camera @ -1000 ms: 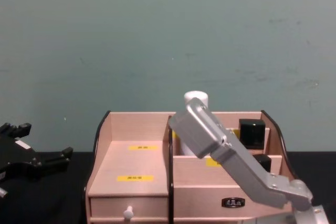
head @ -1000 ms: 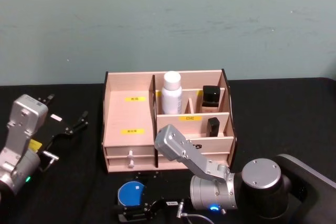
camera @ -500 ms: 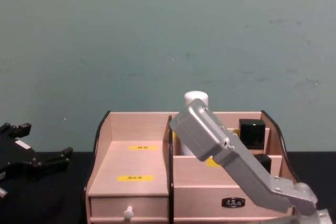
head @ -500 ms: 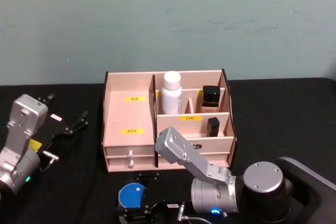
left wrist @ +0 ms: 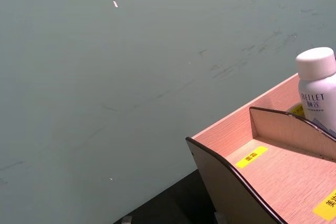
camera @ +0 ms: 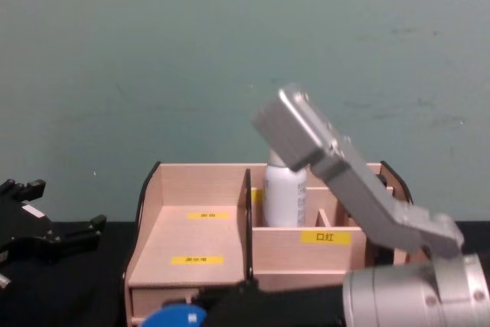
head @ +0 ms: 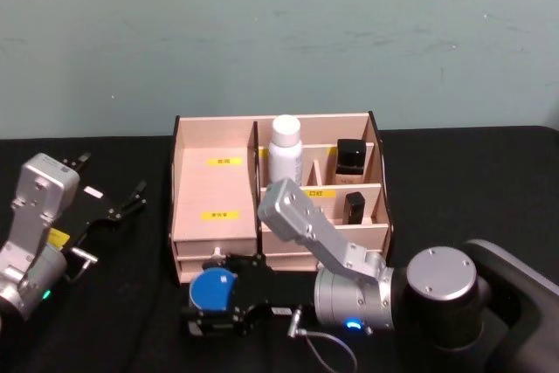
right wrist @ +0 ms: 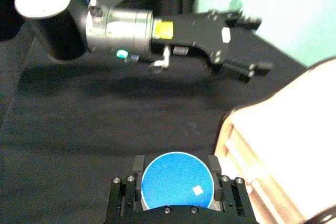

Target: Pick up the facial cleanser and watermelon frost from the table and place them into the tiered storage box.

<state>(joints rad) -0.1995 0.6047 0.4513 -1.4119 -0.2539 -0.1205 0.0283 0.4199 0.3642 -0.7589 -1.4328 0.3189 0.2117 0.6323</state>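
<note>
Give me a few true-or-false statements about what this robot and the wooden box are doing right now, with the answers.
1. The right tool grips a blue round container. True.
2. The blue container lies inside the storage box. False: it is held in front of the box, near the drawers.
3. A white bottle stands upright in a rear compartment of the box. True.
4. The left tool holds the white bottle. False: it is open and holds nothing, to the box's left.
5. The table is white. False: it is black.
</note>
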